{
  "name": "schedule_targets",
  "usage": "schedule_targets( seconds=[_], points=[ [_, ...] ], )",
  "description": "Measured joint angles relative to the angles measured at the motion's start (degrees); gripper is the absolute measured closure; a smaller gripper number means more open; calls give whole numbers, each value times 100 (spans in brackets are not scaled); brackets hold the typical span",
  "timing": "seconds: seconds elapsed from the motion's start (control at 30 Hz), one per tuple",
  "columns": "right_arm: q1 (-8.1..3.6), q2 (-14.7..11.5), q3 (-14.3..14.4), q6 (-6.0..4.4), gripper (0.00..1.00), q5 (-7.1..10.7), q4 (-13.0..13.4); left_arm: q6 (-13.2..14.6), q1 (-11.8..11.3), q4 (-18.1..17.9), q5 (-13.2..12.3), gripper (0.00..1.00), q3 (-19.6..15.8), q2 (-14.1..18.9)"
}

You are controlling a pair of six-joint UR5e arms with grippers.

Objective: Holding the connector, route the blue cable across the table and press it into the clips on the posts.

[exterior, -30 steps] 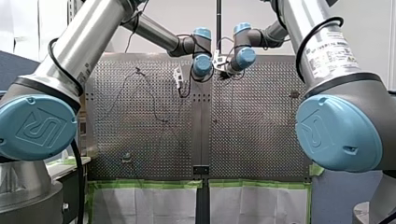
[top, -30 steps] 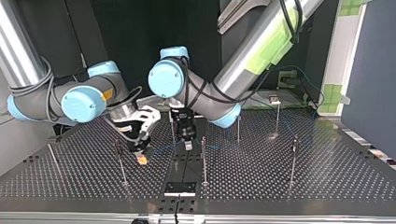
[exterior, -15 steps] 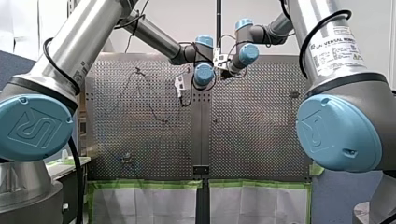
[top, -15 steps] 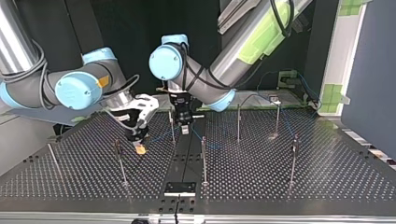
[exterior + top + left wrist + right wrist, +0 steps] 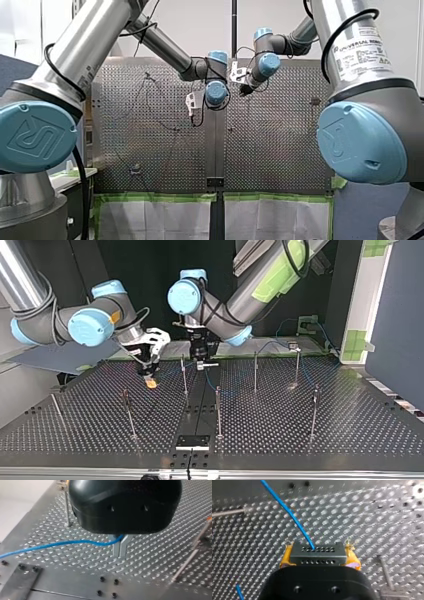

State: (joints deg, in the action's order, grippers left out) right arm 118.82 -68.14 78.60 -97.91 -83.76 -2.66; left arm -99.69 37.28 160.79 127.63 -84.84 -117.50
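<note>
across the top view's near half of the table (image 5: 350, 430), open perforated surface lies between thin posts (image 5: 218, 412); both grippers sit near the far edge. right gripper (image 5: 149, 379): yellow pads (image 5: 285, 559) clamped on the connector (image 5: 317, 553), cable (image 5: 62, 542) leaving it. left gripper (image 5: 119, 547): metal fingers (image 5: 115, 550) nearly closed, pinching the cable.

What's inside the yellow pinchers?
My right gripper pinches a grey connector with two rows of tiny holes; the blue cable goes into one. The connector's back end is hidden by the gripper's black body.
</note>
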Motion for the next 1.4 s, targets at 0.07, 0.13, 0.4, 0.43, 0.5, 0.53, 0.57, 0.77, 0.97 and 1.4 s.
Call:
schedule_targets(
  seconds=[0.07,0.13,0.4,0.43,0.5,0.53,0.57,0.77,0.97,1.4],
  points=[
    [-10,-1,107,74,100,-51,7,-7,-33,-101,-93,99,-95,-56],
    [-21,0,218,144,100,-90,14,-18,-69,-203,-195,99,-201,-144],
    [-48,10,604,430,100,-200,91,-99,-148,-595,-615,99,-622,-370],
    [-38,12,655,457,100,-203,121,-114,-161,-641,-675,99,-681,-375],
    [-26,12,731,480,100,-206,150,-133,-180,-696,-759,99,-756,-380],
    [-21,14,783,492,100,-206,162,-146,-195,-728,-817,99,-786,-380],
    [-18,14,821,503,100,-206,170,-155,-206,-748,-863,99,-801,-380],
    [-55,23,1095,607,100,-217,328,-229,-263,-912,-1140,99,-821,-381],
    [-96,93,1321,529,100,-219,591,-310,-282,-933,-1411,99,-651,-549],
    [-205,559,1363,421,100,-210,801,-371,-289,-1006,-1567,99,-516,-875]
  ],
)
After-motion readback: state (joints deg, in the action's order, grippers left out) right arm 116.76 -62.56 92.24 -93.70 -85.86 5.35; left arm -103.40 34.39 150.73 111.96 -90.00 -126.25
